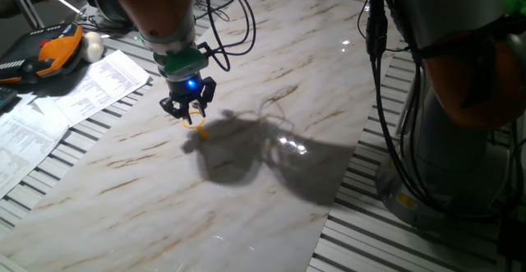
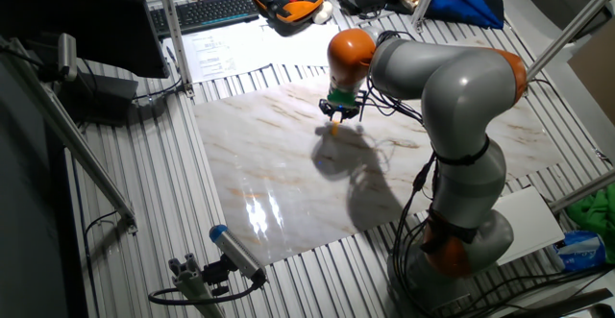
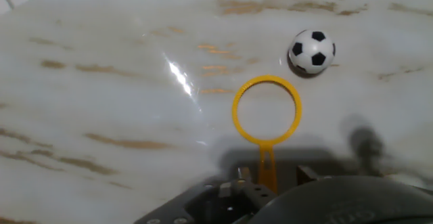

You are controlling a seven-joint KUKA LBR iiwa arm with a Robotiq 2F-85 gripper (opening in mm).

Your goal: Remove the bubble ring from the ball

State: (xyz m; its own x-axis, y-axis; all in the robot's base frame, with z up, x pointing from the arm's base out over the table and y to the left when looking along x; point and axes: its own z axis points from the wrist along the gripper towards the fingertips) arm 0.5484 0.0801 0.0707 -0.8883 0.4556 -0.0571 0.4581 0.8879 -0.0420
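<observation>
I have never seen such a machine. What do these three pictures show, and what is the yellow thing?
The machine is a robot arm at a table with a marble-patterned top. At its end is a gripper with two fingers.

Two pictures come from fixed cameras looking at the table from different sides. The third comes from a camera on the hand, looking down along the fingers.

The yellow thing is a bubble ring: a thin loop with a short handle. The handle is below the fingers, and the gripper is partly open. In the hand view the loop is empty, and a small black-and-white ball lies on the marble beside it, apart from it.

At the table's edge are papers and an orange-and-black device.
</observation>
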